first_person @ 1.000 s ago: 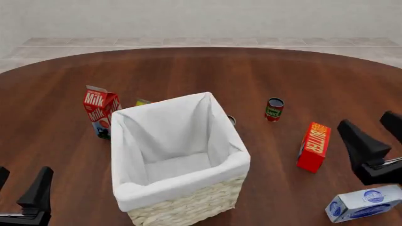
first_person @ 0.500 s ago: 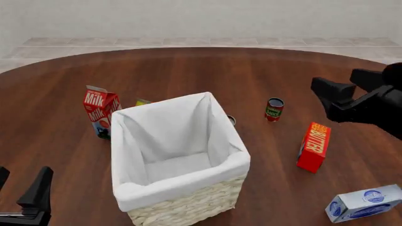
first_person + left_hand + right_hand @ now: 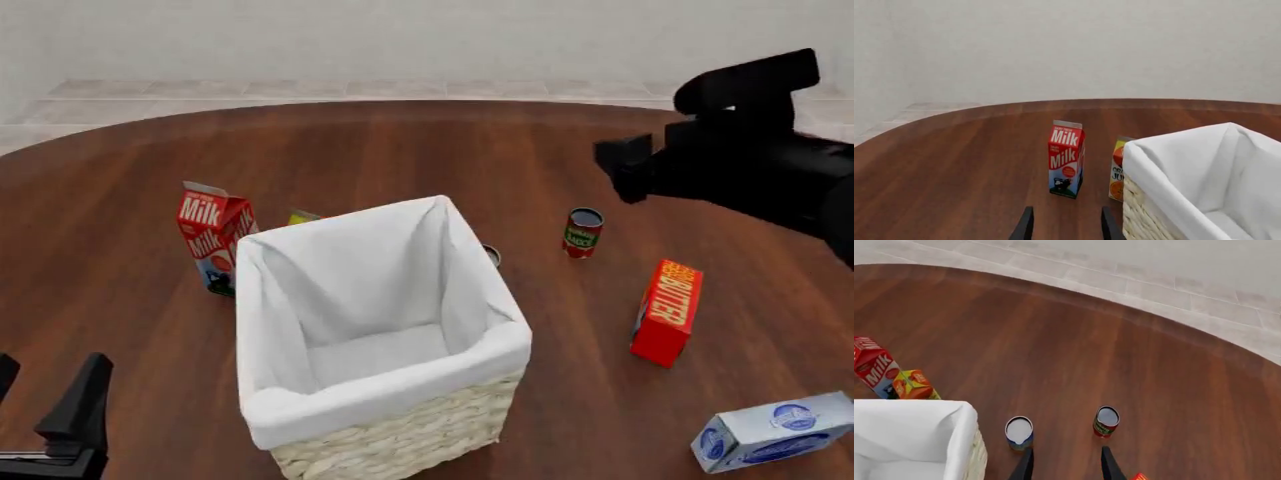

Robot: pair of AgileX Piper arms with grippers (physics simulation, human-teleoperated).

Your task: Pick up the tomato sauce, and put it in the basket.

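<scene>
From the front, my right gripper (image 3: 625,172) hung high at two o'clock, open, over the small red-labelled tin of tomato sauce (image 3: 583,232), which stood upright beside the big white-lined wicker basket (image 3: 378,338). My left gripper (image 3: 47,410) rested at seven o'clock.

At my left wrist, its fingers (image 3: 1025,225) were parted toward a red milk carton (image 3: 1066,165).

At my right wrist, a blue tin (image 3: 1019,432) stood between tomato sauce and basket.
</scene>
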